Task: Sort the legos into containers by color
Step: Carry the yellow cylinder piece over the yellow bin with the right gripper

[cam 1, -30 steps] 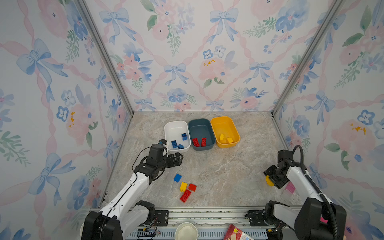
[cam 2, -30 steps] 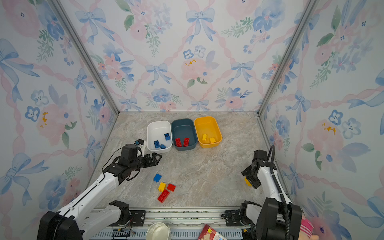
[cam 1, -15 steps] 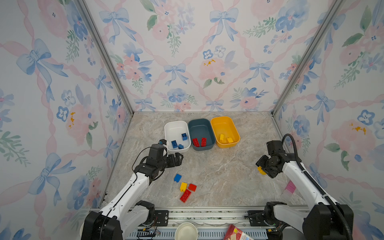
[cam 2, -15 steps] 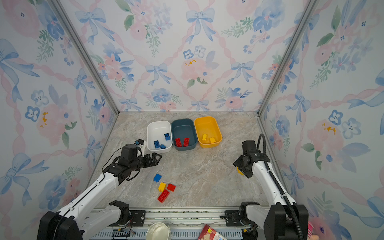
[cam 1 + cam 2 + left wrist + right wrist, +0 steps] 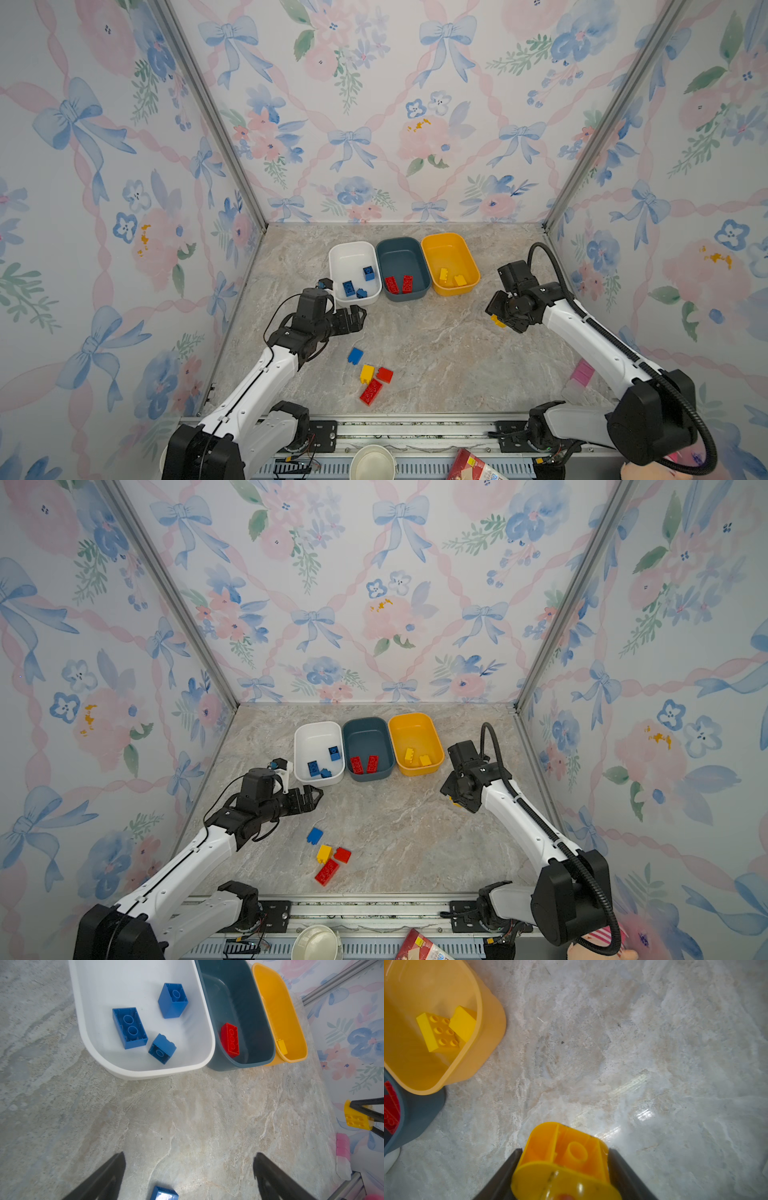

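We found the right fingers (image 5: 625,1172) clamped on a yellow brick (image 5: 562,1159); the left fingers (image 5: 108,1178) stood wide over the counter (image 5: 187,1115).

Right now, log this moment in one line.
right gripper: holds rounded yellow lego | left gripper: open, empty | table: blue lego, yellow brick, two red legos

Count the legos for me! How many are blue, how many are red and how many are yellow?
Blue legos: 4
Red legos: 4
Yellow legos: 4, one of them held in the right gripper
Total: 12
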{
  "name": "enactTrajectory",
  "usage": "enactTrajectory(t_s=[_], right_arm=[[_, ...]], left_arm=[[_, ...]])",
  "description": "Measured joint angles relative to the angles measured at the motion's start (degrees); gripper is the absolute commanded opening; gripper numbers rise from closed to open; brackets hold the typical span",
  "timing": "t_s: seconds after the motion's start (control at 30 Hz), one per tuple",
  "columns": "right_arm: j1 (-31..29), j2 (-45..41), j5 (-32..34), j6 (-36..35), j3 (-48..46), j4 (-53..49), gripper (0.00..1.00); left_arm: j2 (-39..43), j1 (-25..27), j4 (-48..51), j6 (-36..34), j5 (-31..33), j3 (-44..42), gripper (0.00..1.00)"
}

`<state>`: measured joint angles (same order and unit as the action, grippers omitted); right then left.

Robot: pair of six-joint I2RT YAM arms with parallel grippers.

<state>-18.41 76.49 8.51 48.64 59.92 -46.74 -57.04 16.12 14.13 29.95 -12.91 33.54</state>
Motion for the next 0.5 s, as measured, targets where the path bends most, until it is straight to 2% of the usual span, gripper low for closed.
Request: enactTrajectory(t_s=[0.5], right_arm=[[-3.9,26.6,-0.6,-5.4,28.6,5.0,0.55]], left_arm=[[0.0,0.0,0.0,0.0,0.0,0.0,0.98]])
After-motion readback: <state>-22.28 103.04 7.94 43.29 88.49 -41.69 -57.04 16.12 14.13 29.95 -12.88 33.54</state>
